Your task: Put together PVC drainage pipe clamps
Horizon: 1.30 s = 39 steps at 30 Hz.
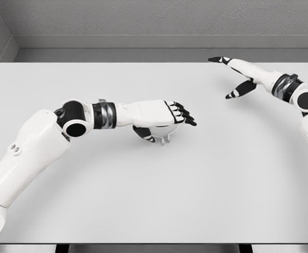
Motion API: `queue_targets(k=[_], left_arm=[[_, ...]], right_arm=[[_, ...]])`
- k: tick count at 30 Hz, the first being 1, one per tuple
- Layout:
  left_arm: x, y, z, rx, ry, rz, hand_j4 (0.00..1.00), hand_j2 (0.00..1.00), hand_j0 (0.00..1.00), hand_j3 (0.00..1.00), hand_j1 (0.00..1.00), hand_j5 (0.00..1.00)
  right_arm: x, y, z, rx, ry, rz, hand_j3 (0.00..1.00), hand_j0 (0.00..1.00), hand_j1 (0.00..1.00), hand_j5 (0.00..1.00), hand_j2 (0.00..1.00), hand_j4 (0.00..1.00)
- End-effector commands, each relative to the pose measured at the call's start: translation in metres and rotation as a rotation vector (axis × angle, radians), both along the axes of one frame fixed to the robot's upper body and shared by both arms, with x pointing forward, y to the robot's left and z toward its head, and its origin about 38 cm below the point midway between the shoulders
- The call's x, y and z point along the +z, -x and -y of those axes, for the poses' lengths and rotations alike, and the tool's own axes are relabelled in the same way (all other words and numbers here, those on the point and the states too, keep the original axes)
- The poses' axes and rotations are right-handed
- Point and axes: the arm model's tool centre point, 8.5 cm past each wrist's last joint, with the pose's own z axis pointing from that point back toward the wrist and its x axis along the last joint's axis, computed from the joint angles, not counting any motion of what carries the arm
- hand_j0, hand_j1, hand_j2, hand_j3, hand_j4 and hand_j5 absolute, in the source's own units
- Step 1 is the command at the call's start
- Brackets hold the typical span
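While the right hand [237,79] hovers well apart with fingers spread, the left hand [164,115] covers the pipe clamp [163,134] on the bench [207,184], fingers curled around it from above.

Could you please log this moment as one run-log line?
left hand: over white clamp part, grasp unclear | right hand: open, raised over table far right | assembly: not visibly done

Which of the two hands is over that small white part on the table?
The left hand, near the table's middle, is over the white clamp piece. The right hand hovers apart at the far right, fingers spread, holding nothing.
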Motion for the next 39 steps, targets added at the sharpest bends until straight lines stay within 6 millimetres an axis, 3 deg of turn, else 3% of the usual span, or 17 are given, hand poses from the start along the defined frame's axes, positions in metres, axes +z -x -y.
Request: queue_targets(k=[1,12,27,39], left_arm=[[-0.006,-0.003,0.001,0.014,0.001,-0.023,1.0,1.0,1.0,1.0,1.0,1.0],[-0.017,-0.006,0.012,0.021,-0.015,-0.041,1.0,1.0,1.0,1.0,1.0,1.0],[-0.017,-0.006,0.016,0.017,-0.012,-0.042,1.0,1.0,1.0,1.0,1.0,1.0],[-0.02,-0.013,0.02,0.032,-0.019,-0.054,1.0,1.0,1.0,1.0,1.0,1.0]], right_arm=[[0.002,0.0,-0.001,0.002,-0.009,0.003,1.0,1.0,1.0,1.0,1.0,1.0],[0.01,0.0,0.0,0.007,-0.005,0.027,1.0,1.0,1.0,1.0,1.0,1.0],[0.029,-0.003,-0.017,0.051,-0.004,0.084,1.0,1.0,1.0,1.0,1.0,1.0],[0.027,-0.001,-0.011,0.043,-0.001,0.082,1.0,1.0,1.0,1.0,1.0,1.0]])
